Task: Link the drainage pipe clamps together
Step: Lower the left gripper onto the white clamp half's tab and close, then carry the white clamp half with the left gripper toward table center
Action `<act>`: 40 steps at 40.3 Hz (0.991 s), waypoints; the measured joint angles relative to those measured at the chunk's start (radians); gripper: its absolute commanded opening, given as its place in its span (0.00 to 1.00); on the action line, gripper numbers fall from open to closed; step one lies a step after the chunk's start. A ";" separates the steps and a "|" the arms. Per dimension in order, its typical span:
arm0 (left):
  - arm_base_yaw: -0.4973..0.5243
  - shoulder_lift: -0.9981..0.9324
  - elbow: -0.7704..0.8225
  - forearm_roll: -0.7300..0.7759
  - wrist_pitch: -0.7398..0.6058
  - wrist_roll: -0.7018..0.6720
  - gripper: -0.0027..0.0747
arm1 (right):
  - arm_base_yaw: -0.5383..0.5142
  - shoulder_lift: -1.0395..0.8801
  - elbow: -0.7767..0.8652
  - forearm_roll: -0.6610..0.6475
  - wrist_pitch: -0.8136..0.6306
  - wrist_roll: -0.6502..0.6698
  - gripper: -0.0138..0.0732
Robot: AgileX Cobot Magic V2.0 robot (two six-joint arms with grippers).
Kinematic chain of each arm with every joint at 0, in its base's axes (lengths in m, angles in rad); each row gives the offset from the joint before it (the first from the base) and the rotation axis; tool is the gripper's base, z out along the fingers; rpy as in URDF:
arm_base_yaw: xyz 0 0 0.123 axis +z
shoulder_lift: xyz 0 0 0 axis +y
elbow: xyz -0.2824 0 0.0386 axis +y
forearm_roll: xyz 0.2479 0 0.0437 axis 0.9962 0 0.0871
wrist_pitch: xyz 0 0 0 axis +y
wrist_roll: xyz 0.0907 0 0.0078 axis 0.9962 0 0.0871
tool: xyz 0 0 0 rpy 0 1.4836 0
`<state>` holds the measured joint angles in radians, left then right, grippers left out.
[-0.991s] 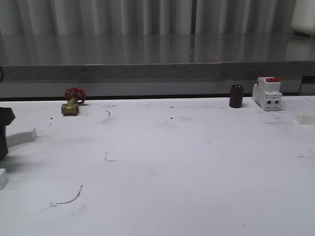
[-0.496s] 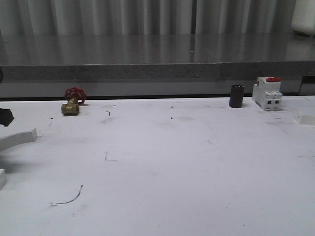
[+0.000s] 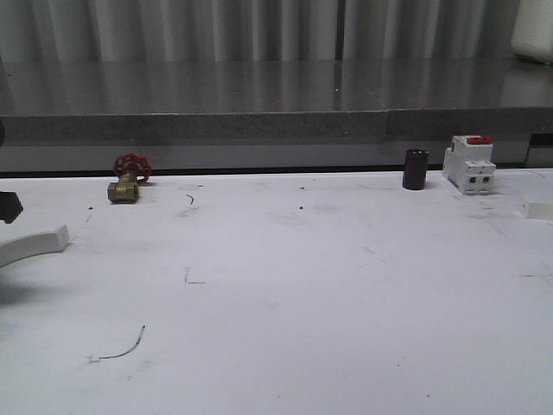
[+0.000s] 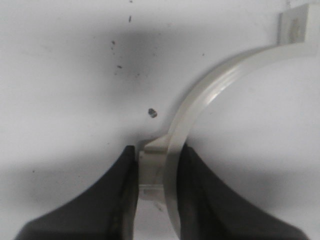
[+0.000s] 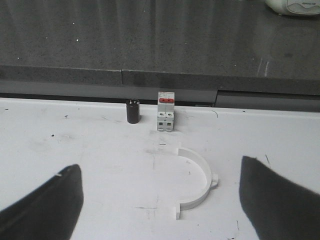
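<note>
Left wrist view: left gripper (image 4: 156, 172) clamps one clamp half (image 4: 200, 107). Right wrist view: right gripper (image 5: 160, 200) spread wide, other half (image 5: 197, 182) lying at lower centre.

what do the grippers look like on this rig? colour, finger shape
Both are matte black. The left gripper has broad fingers that curve inward and taper to narrow tips. The right gripper has wide, dark, rounded fingers. No cables or markings can be made out.
</note>
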<state>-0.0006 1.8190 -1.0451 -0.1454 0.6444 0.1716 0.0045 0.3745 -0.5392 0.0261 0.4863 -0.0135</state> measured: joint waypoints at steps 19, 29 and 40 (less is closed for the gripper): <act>-0.125 0.017 -0.420 0.036 0.357 -0.163 0.17 | 0.000 0.000 0.000 0.000 0.000 0.000 0.91; -0.330 0.154 -0.620 0.051 0.471 -0.243 0.17 | 0.000 0.000 0.000 0.000 0.000 0.000 0.91; -0.458 0.326 -0.783 0.079 0.539 -0.320 0.13 | 0.000 0.000 0.000 0.000 0.000 0.000 0.91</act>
<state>-0.4584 2.1454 -1.8279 -0.0660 1.1830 -0.1480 0.0045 0.3745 -0.5392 0.0261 0.4863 -0.0135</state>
